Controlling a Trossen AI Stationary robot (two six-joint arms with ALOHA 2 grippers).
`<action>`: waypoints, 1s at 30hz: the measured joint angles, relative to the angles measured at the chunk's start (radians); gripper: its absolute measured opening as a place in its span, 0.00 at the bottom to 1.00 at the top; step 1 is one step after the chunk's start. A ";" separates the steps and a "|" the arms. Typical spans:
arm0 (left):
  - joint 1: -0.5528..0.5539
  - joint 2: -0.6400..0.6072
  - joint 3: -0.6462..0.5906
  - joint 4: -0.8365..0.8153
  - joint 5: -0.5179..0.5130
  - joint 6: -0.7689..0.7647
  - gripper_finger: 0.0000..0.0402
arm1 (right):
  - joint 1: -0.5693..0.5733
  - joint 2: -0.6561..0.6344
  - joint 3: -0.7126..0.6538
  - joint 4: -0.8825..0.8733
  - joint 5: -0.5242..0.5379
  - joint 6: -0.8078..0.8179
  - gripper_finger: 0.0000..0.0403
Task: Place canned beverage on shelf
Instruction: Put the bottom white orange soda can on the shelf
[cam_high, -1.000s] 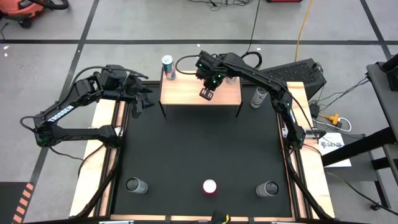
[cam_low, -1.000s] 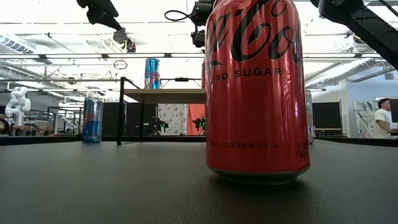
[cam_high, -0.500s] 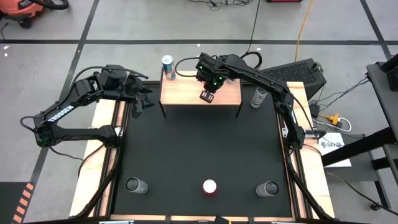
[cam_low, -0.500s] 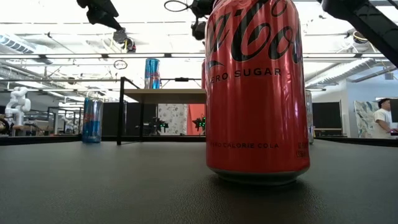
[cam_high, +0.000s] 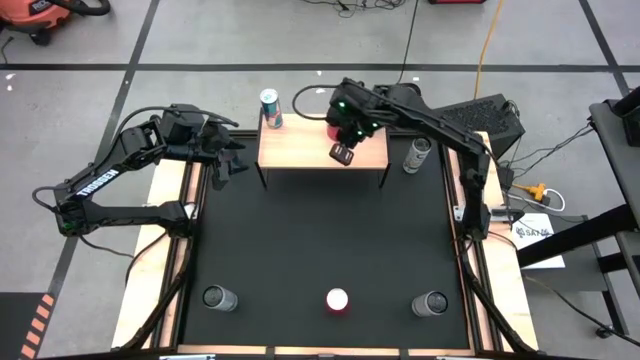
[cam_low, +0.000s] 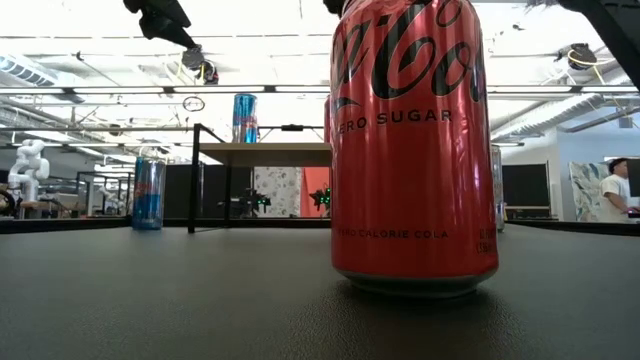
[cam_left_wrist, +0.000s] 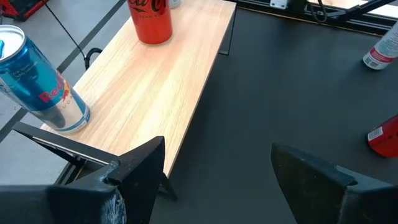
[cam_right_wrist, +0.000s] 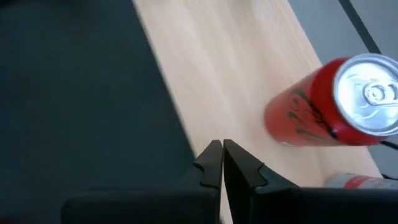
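The right gripper (cam_high: 341, 153) hangs over the shelf's (cam_high: 300, 150) near edge, its fingers (cam_right_wrist: 211, 163) pressed together and holding nothing. A red cola can (cam_high: 334, 130) stands upright on the shelf just beyond it, toward the far edge, apart from the fingertips. At the shelf's far left corner stands a blue energy-drink can (cam_high: 269, 108). Off the shelf's left end the left gripper (cam_high: 222, 158) waits with its fingers (cam_left_wrist: 140, 168) spread and empty. Another red can (cam_high: 337, 300) stands at the table's near edge between two silver-topped cans (cam_high: 217, 298).
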 joint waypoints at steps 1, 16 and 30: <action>0.000 0.000 0.000 0.000 0.000 0.000 0.75 | 0.008 -0.011 0.000 0.000 0.000 0.009 0.00; 0.000 0.000 0.000 0.000 0.000 0.008 0.75 | 0.089 -0.092 0.000 -0.022 0.003 0.056 0.09; 0.000 0.005 0.000 0.117 0.000 0.052 0.75 | 0.154 -0.092 0.000 -0.113 0.000 0.062 0.33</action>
